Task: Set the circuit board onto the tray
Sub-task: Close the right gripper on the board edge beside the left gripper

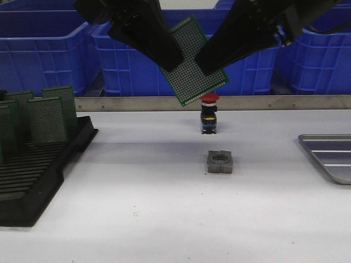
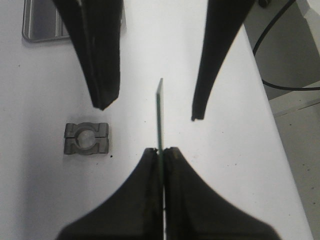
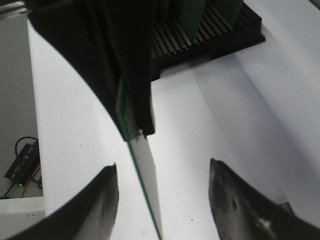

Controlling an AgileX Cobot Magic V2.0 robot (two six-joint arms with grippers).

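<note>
The circuit board (image 1: 193, 61) hangs in the air above the middle of the table (image 1: 164, 219), tilted like a diamond, between the two arms. The left gripper (image 2: 162, 150) is closed on it: in the left wrist view its two fingers press together on the thin edge of the board, which stands upright between them. The right gripper (image 3: 162, 172) has its fingers spread wide on both sides of the board and does not touch it — this looks to me like a hand-over that is not yet finished.

The tray (image 1: 329, 156) lies at about 3 o'clock from the board, well apart, at the right edge of the table. The black rack (image 1: 38, 170) with more boards is at 8 o'clock, the red push button (image 1: 209, 114) is just below at 6 o'clock, and the grey metal block (image 1: 220, 162) is under that.

I judge the board to be light, stiff and thin — a flat perforated plate that will not bend much but can pivot if pinched only at a corner. The faces are full of small holes, so a grip on a straight edge, well in from the corner, seems best.
</note>
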